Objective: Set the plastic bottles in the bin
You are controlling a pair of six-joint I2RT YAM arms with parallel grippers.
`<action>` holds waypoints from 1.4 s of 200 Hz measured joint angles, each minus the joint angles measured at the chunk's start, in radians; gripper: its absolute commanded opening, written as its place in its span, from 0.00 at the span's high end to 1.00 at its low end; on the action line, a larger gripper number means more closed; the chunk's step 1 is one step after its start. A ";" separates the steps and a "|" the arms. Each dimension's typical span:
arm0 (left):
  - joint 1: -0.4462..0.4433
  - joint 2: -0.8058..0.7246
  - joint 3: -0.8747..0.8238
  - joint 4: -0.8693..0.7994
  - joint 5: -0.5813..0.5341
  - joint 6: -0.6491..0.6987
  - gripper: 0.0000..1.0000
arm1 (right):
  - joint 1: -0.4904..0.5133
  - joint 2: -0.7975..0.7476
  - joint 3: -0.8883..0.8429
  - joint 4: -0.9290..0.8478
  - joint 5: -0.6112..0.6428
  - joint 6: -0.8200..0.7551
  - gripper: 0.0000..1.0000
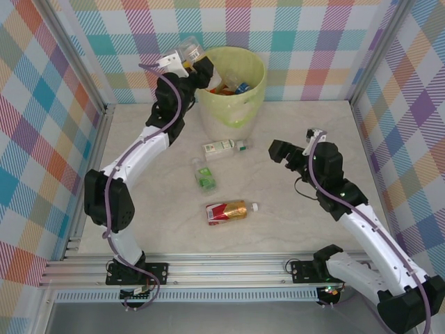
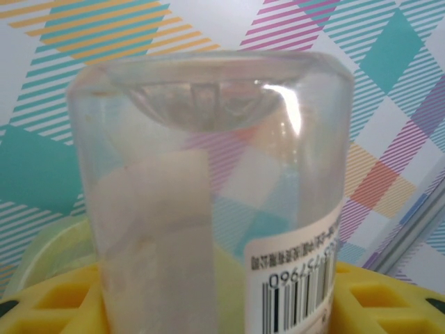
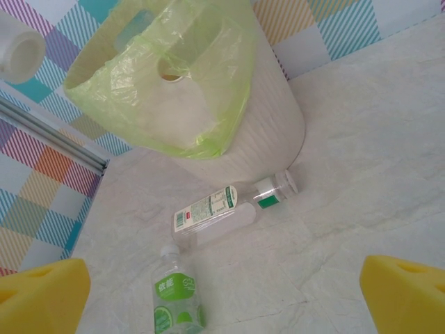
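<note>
Plastic bottle (image 1: 189, 50), clear, is clamped in the left hand (image 1: 186, 65) at the left rim of the bin (image 1: 254, 97); dropping is in hand, and shifting over the opening is called for before release. The right hand (image 1: 290, 154) is held apart above the table (image 1: 292, 223), near three lying bottles (image 1: 222, 147).

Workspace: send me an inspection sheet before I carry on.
Surface: pale marbled table.
Job's things: bag-lined bin at the back with bottles inside; white-label bottle, green-label bottle and red-and-gold bottle lying on the table.
Clutter: nothing seen.
Grippers: left gripper shut on a clear bottle, raised beside the bin's rim; right gripper open, holding nothing.
Cables: purple cable along each arm, untangled.
Surroundings: plaid walls, aluminium frame.
</note>
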 measured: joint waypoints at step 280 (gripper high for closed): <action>-0.001 0.080 0.337 -0.584 0.048 0.145 0.00 | 0.013 0.093 -0.034 -0.082 -0.299 -0.378 0.00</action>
